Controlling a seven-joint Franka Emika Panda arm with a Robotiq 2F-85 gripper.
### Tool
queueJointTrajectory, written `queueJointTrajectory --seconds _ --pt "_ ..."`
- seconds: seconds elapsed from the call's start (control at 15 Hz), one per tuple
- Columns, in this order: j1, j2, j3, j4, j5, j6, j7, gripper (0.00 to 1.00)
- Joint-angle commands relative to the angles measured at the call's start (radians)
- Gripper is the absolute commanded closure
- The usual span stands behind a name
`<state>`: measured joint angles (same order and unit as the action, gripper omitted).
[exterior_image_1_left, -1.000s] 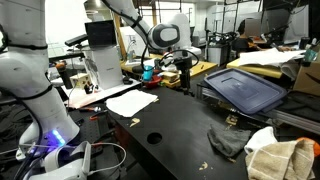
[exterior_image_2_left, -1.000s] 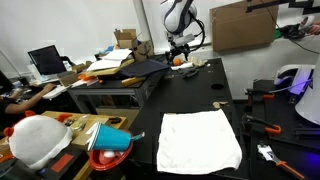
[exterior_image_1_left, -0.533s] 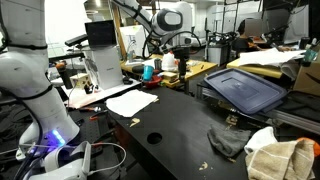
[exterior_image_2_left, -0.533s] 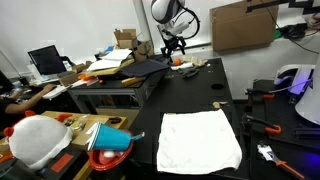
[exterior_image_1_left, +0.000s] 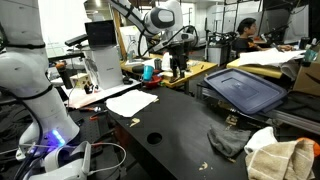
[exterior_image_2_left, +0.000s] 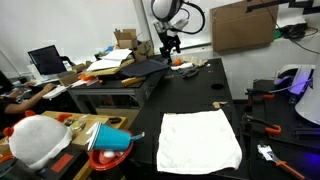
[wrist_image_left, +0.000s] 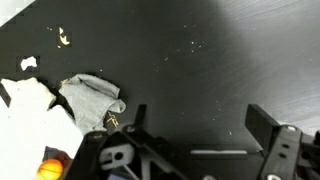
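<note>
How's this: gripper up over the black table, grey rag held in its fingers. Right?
Not quite. The gripper is up over the black table, but its fingers stand open and empty. The wrist view shows the grey rag lying on the table, apart from them.

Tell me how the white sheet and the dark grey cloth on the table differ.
The white sheet lies flat and spread out; the dark grey cloth is crumpled into a heap. The white sheet covers more surface than the dark grey cloth. Both lie on the black table.
</note>
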<state>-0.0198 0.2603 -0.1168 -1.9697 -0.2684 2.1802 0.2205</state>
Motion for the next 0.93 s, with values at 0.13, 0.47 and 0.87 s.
queueJointTrajectory --seconds 0.13,0.47,0.87 --pt "0.005 -0.041 0.009 -0.061 -0.005 0.027 0.007 0.0" --pt "0.005 -0.047 0.009 -0.069 -0.005 0.03 0.007 0.0" --pt "0.005 -0.047 0.009 -0.069 -0.005 0.031 0.007 0.0"
